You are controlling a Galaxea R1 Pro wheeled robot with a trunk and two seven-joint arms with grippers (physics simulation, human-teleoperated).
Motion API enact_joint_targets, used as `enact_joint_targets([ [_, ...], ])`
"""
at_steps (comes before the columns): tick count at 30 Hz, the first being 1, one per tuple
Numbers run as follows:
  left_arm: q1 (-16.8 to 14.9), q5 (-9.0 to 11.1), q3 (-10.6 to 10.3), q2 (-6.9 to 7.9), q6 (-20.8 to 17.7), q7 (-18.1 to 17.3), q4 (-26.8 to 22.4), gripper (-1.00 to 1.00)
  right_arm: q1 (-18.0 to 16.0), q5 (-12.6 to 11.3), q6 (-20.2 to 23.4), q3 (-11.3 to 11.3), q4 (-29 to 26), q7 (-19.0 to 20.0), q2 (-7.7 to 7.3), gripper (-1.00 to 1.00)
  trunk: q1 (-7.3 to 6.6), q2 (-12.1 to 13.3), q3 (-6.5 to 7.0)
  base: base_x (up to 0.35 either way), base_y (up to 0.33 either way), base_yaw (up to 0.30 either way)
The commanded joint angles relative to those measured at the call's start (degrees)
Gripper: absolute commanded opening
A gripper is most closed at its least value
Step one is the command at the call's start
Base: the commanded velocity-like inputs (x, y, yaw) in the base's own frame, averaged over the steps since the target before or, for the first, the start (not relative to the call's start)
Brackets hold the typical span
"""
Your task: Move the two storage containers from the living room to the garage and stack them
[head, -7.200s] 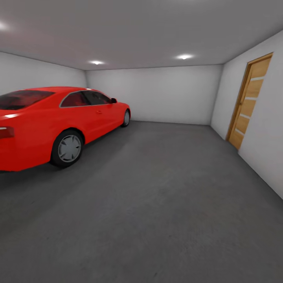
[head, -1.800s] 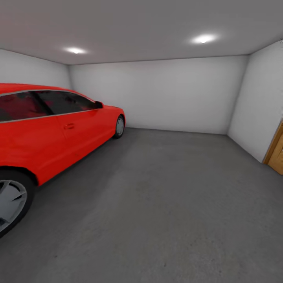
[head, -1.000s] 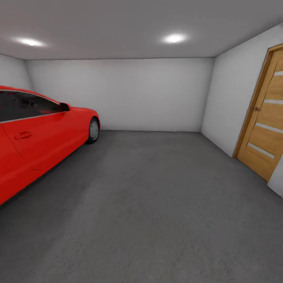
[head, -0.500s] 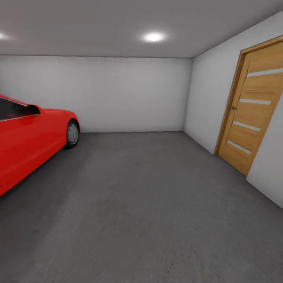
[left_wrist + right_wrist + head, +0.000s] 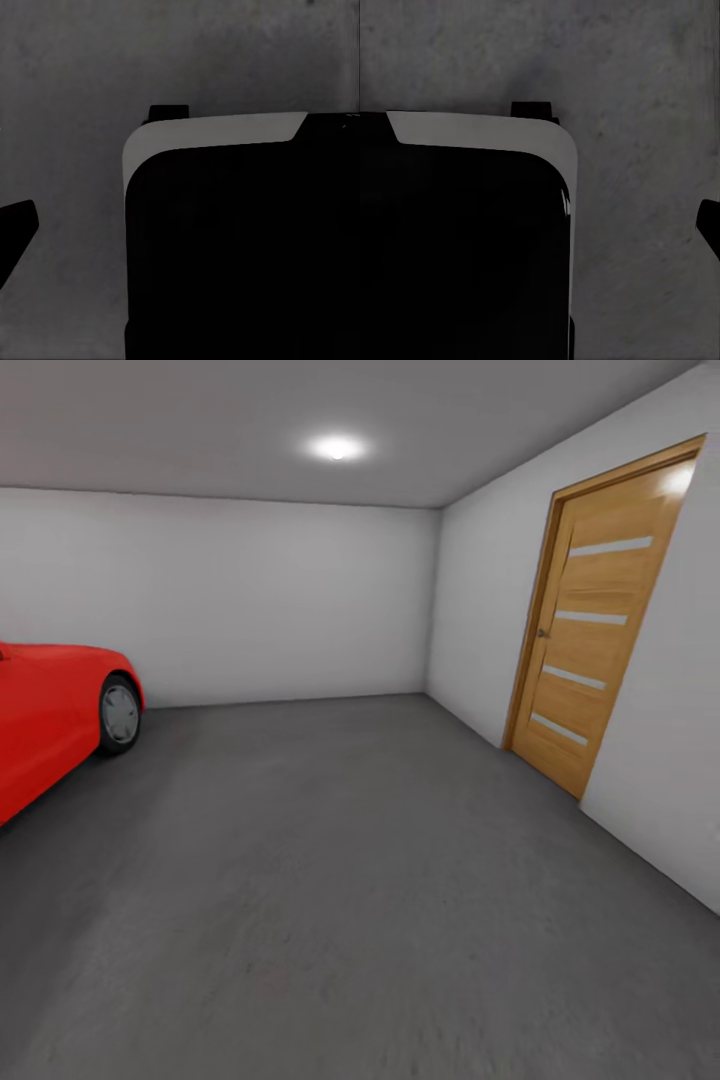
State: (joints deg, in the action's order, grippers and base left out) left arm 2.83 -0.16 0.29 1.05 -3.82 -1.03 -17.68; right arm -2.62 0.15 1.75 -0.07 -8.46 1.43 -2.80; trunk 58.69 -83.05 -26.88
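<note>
Open floor [image 5: 330, 880] between car [image 5: 50, 705] and door [image 5: 585, 615]

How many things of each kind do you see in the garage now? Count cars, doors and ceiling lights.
Cars: 1, red car
Doors: 1, wooden door
Ceiling lights: 1, round light
Total: 3

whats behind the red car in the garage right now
Behind the red car stands the plain pale grey back wall, meeting the dark concrete floor. The car's body covers the lower wall and floor strip directly behind it, so anything there cannot be seen.
</note>
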Motion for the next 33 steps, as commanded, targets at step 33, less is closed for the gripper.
enact_joint_targets([
  [33,0.07,-0.02,0.06,0.01,-0.4,-0.12,-0.25,1.0,-0.02,0.02,0.18,-0.02,-0.07,0.15,-0.01,1.0,0.04,-0.02,-0.05,0.343,0.0,-0.078],
])
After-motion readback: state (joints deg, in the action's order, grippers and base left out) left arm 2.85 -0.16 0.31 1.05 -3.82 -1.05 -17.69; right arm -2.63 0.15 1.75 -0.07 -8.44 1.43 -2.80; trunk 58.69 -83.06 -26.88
